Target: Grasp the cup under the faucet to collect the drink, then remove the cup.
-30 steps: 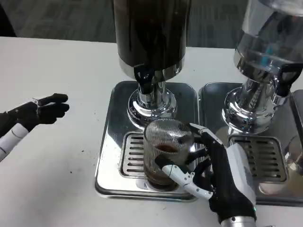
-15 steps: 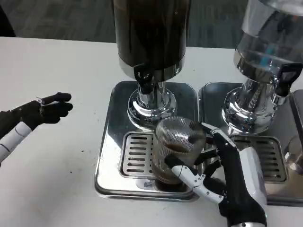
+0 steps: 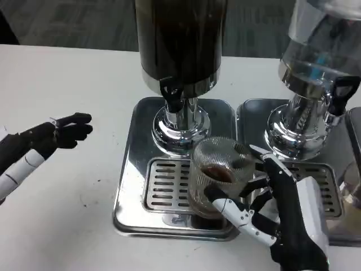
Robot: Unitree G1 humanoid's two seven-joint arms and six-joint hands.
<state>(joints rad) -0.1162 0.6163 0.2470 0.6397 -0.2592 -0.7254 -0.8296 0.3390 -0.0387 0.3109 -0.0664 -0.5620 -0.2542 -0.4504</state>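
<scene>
Spillage looks the main risk: right hand (image 3: 282, 217) grips the ribbed glass cup (image 3: 220, 172), drink inside, over the drip tray (image 3: 169, 180) at five o'clock from the faucet (image 3: 172, 93), while left hand (image 3: 53, 135) hovers open.

right hand (image 3: 282, 212) grips; left hand (image 3: 48, 138) seemingly open, hovering.

Ribbed clear cup (image 3: 220, 169) above glossy, mirror-like metal tray (image 3: 132, 169)
</scene>
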